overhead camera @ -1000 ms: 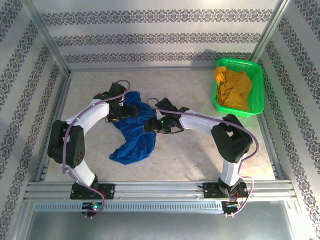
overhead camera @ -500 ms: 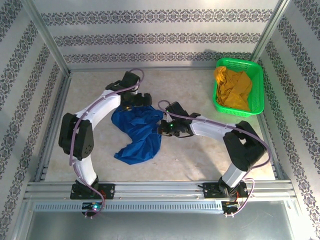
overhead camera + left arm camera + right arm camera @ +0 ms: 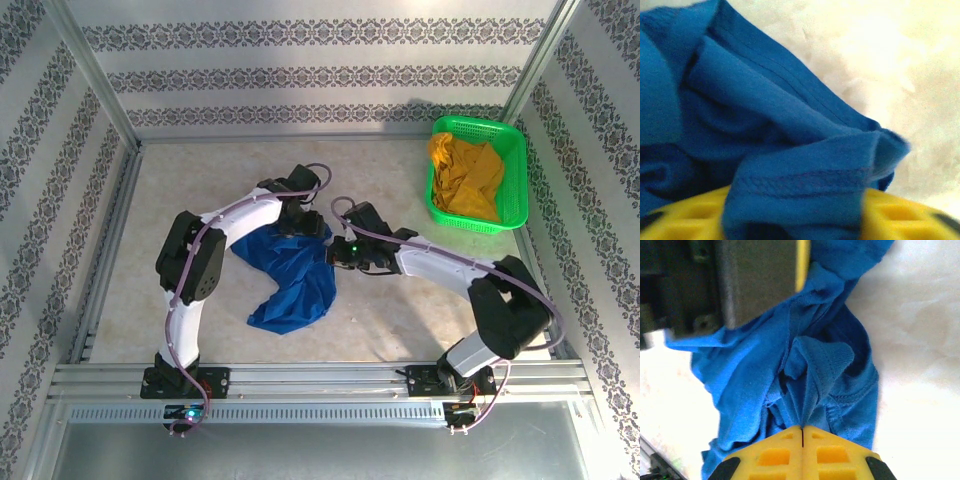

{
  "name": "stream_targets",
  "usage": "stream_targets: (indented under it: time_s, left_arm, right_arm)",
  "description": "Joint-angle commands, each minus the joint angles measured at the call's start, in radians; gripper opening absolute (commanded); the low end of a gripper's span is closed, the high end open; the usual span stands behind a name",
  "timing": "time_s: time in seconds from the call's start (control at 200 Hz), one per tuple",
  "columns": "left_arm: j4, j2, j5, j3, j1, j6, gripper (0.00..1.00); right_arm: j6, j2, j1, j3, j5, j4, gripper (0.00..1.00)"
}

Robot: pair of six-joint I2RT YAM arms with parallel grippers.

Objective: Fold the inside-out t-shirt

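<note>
Risk, as judged: could drop or twist the inside-out t-shirt (image 3: pixel 290 275) if pulled apart w/ L side loose; could also knot it further w/ both grippers so close together. Lay crumpled well left of the green basket (image 3: pixel 519 175). L gripper (image 3: pixel 302 225): reached in from far left of basket, elbow bent, hem draped over one pad (image 3: pixel 900 215); couldn't tell if clamped. R gripper (image 3: pixel 336 255): stretched low, nearer basket, clenched on a blue fold.

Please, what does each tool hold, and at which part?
The right tool pinches a fold of the royal-blue cotton t-shirt, beside a stitched hem. The left tool has a hemmed edge across its fingers; whether it grips cannot be told.
</note>
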Motion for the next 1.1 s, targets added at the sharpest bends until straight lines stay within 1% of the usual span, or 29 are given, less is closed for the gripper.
stream_targets:
  time_s: [0.0,0.08,0.175,0.23,0.31,0.43,0.46,0.585,0.674,0.764,0.839,0.909,0.994,1.069,1.079,1.094]
  left_arm:
    - [-0.026,-0.053,-0.064,0.094,0.054,-0.046,0.0]
    - [-0.021,-0.149,-0.089,0.138,0.102,-0.09,0.0]
    - [0.028,-0.275,-0.108,0.167,0.156,-0.141,0.01]
    - [0.059,-0.337,-0.106,0.174,0.185,-0.179,0.03]
    - [0.112,-0.423,-0.119,0.155,0.198,-0.223,0.04]
    - [0.206,-0.544,-0.124,0.058,0.198,-0.286,0.05]
    - [0.234,-0.578,-0.122,0.017,0.198,-0.301,0.06]
    - [0.327,-0.737,-0.13,-0.163,0.197,-0.384,0.07]
    - [0.335,-0.85,-0.148,-0.244,0.193,-0.42,0.07]
    - [0.322,-0.928,-0.183,-0.278,0.184,-0.434,0.12]
    - [0.294,-0.931,-0.2,-0.284,0.185,-0.441,0.15]
    - [0.281,-0.882,-0.211,-0.289,0.185,-0.444,0.15]
    - [0.315,-0.774,-0.209,-0.287,0.189,-0.447,0.15]
    - [0.313,-0.637,-0.202,-0.23,0.198,-0.423,0.16]
    - [0.311,-0.617,-0.199,-0.22,0.2,-0.422,0.18]
    - [0.313,-0.589,-0.192,-0.207,0.204,-0.421,0.21]
  right_arm:
    - [-0.023,-0.117,-0.065,0.029,0.044,-0.074,0.0]
    - [-0.051,-0.194,-0.142,0.091,0.048,-0.135,0.0]
    - [-0.086,-0.263,-0.232,0.191,0.043,-0.188,0.0]
    - [-0.097,-0.284,-0.281,0.257,0.023,-0.204,0.0]
    - [-0.109,-0.294,-0.336,0.362,-0.026,-0.23,0.0]
    - [-0.142,-0.312,-0.355,0.477,-0.06,-0.264,0.0]
    - [-0.145,-0.323,-0.358,0.489,-0.065,-0.266,0.0]
    - [-0.149,-0.394,-0.368,0.496,-0.065,-0.258,0.0]
    - [-0.139,-0.444,-0.376,0.491,-0.069,-0.249,0.0]
    - [-0.124,-0.472,-0.376,0.474,-0.069,-0.251,0.0]
    - [-0.12,-0.453,-0.377,0.442,-0.069,-0.248,0.0]
    - [-0.104,-0.411,-0.379,0.389,-0.052,-0.203,0.0]
    - [-0.109,-0.318,-0.382,0.353,0.001,-0.165,0.0]
    - [-0.142,-0.211,-0.388,0.368,0.062,-0.163,0.0]
    - [-0.148,-0.196,-0.388,0.373,0.072,-0.168,0.03]
    - [-0.155,-0.176,-0.389,0.38,0.082,-0.175,0.12]
